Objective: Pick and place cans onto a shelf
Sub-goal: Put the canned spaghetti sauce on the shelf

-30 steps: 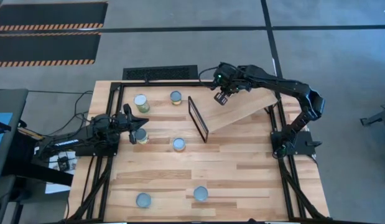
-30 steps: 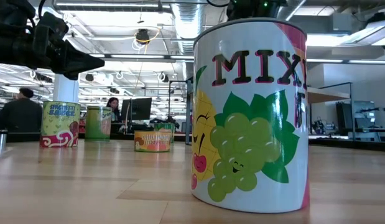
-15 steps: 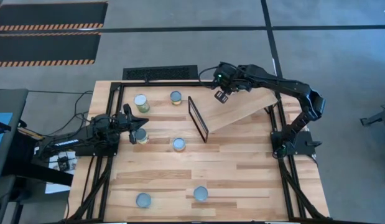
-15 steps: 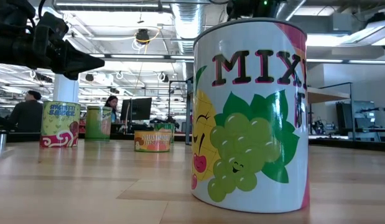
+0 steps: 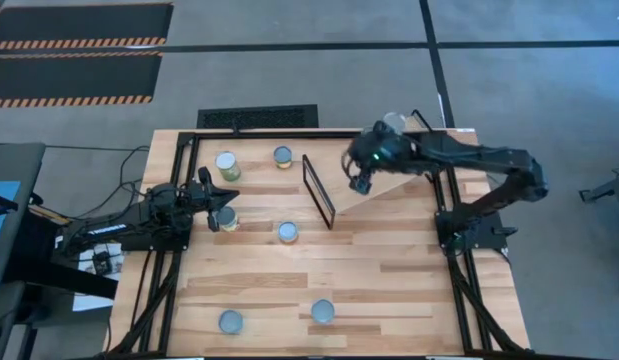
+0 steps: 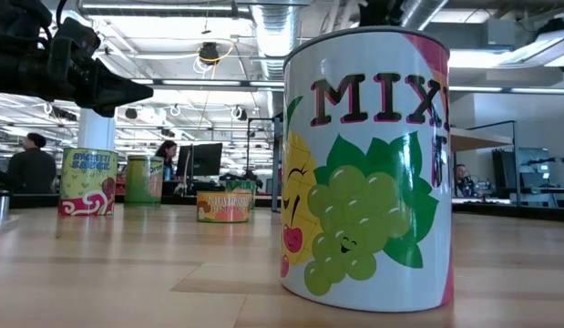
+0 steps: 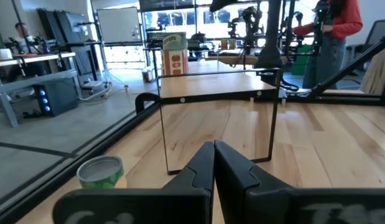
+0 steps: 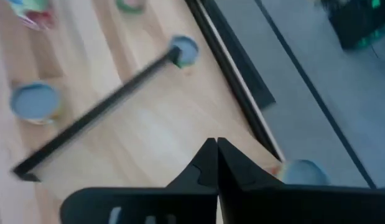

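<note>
The left hand, pressed together, hovers above the tabletop beside a can. The right hand has pulled back over the shelf, now empty and pressed together; a can stands at the shelf's far edge, apparently just delivered.

The right arm reaches inward, its tool closed and empty (fingers pressed together). The left arm lies low, its tool likewise closed.

Right tool released a can, pulled back, closed
</note>
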